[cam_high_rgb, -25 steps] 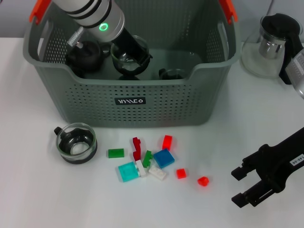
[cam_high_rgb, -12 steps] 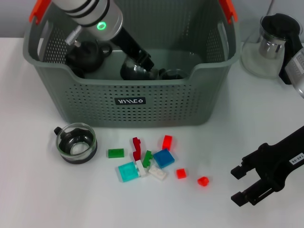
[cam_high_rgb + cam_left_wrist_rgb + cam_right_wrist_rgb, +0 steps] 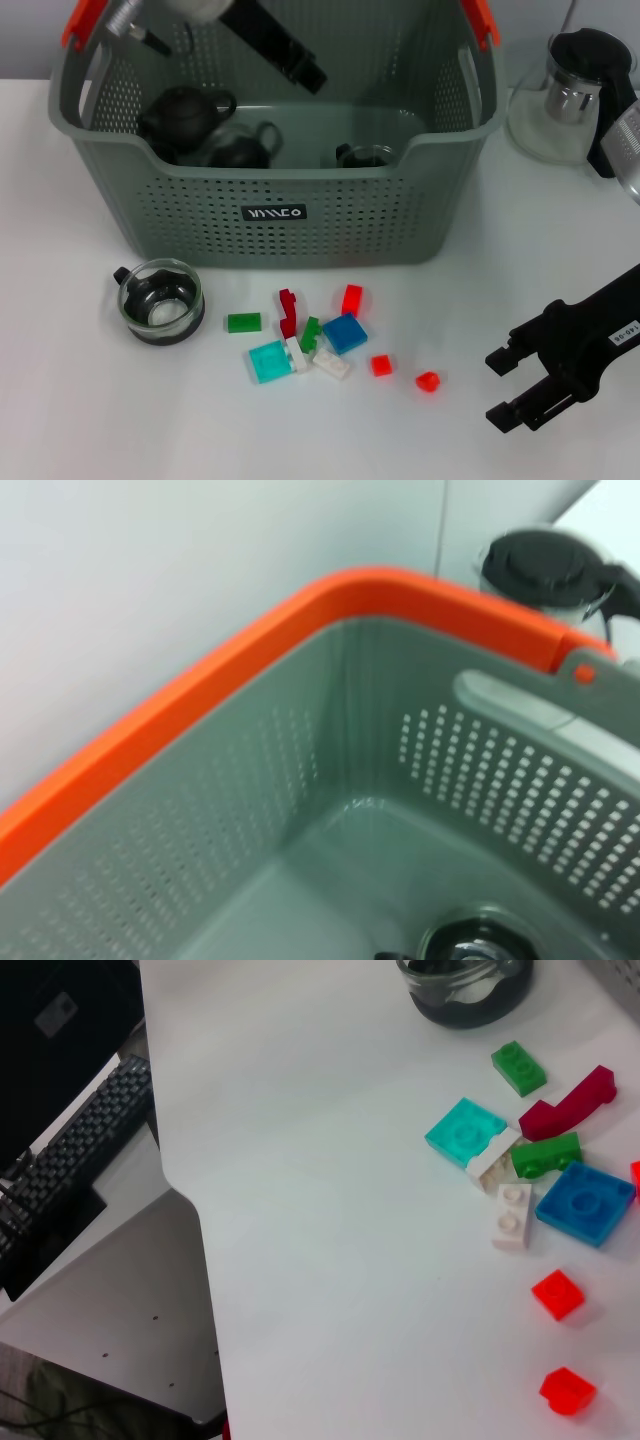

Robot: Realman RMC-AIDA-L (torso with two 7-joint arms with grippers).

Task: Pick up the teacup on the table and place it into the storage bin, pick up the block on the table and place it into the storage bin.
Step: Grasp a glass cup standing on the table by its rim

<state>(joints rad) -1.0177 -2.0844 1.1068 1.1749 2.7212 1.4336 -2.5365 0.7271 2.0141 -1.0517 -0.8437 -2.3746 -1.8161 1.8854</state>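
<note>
Upper left of my head view: left hand (image 3: 300,68), black, tapering below a white housing. Lower right: right hand (image 3: 515,390), matte black, blocky fingers, small white printed label on the arm.

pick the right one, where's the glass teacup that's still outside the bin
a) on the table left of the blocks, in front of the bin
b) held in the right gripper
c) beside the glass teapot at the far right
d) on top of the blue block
a, the teacup stands on the table in front of the storage bin, left of the green block, held by neither gripper.
</note>
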